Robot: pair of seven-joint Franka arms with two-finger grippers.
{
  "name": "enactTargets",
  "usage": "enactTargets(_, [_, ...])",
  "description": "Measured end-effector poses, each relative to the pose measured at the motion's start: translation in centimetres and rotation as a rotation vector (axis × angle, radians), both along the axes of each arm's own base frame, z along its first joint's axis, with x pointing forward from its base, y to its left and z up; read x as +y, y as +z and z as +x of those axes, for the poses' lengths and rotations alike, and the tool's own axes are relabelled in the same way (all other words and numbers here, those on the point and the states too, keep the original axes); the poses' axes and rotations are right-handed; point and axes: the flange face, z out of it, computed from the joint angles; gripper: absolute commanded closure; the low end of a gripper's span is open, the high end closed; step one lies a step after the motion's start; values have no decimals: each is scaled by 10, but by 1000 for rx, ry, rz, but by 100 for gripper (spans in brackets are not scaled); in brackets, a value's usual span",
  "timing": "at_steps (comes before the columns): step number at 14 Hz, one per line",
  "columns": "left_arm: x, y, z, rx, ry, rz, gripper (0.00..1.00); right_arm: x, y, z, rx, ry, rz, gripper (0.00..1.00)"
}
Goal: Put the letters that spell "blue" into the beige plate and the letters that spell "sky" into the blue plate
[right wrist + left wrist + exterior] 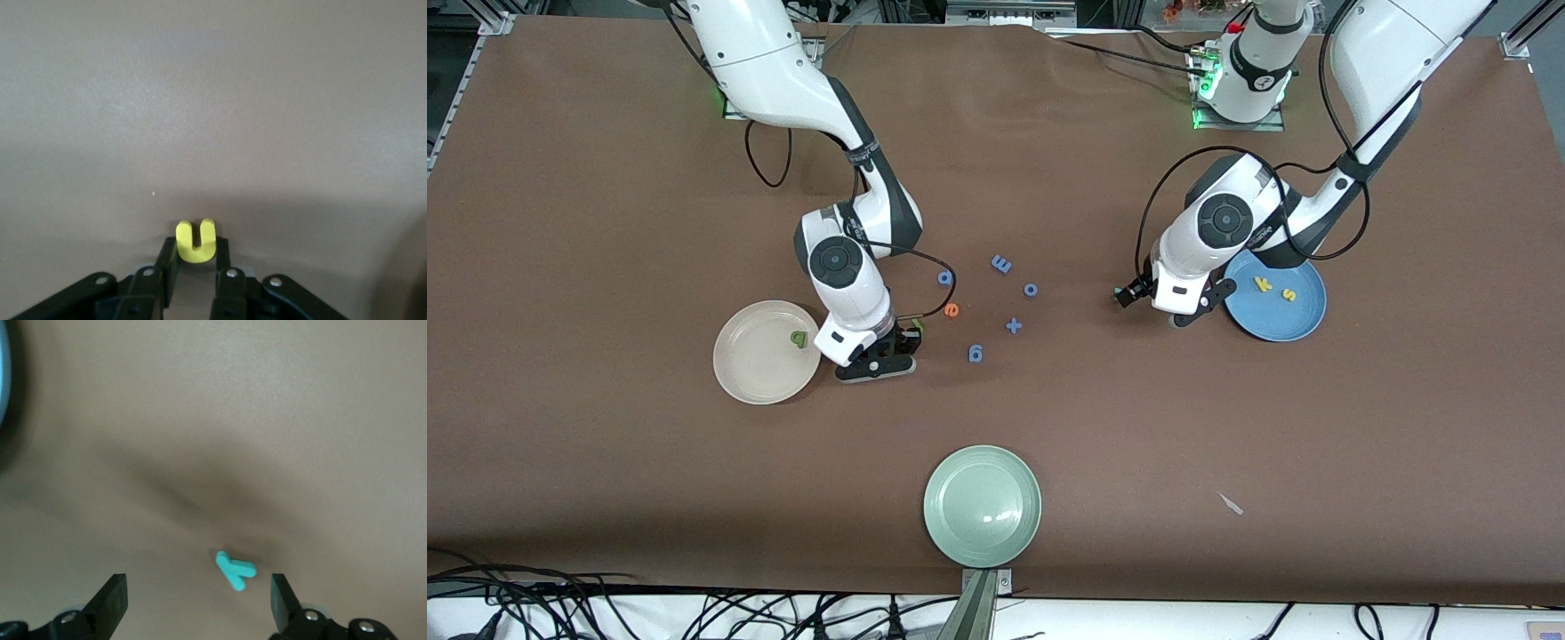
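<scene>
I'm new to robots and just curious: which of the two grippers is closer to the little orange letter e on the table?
The right. The right gripper sits low beside the beige plate, close to the orange e, pinching the yellow u. The left gripper is down by the blue plate, well away.

Brown cloth covered the whole table, faintly creased near the robots' end. A pale green plate sat close to the camera-side edge, catching a soft overhead glare. Small white scrap lay on the cloth toward the left arm's end. Black cables tangled along a white strip below the table edge (some looped). Metal framing edged the corners.
</scene>
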Motion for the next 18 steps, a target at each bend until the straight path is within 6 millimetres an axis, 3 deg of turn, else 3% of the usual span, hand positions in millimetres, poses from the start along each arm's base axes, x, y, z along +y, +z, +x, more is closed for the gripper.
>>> enactTargets(2, [-3, -2, 6, 11, 98, -2, 10, -13, 3, 6, 28, 11, -18, 75])
enactTargets(4, [-6, -6, 10, 19, 210, 4, 10, -37, 18, 21, 68, 37, -33, 75])
enactTargets(8, [-20, -22, 6, -5, 370, 49, 11, -109, 59, 49, 140, 97, -48, 74])
enactTargets(11, [-23, -30, 4, -26, 458, 70, 22, -169, 70, 52, 236, 104, -90, 71])
enactTargets(13, [-25, -35, 1, -16, 470, 74, 22, -199, 70, 48, 267, 99, -104, 62])
enactTargets(14, [-26, -37, -1, -11, 469, 75, 23, -208, 65, 42, 277, 95, -104, 34])
enactTargets(16, [-29, -39, -4, -5, 470, 77, 30, -214, 54, 31, 271, 88, -104, 29])
enactTargets(18, [-30, -41, -5, -1, 474, 78, 44, -213, 51, 27, 270, 84, -102, 29])
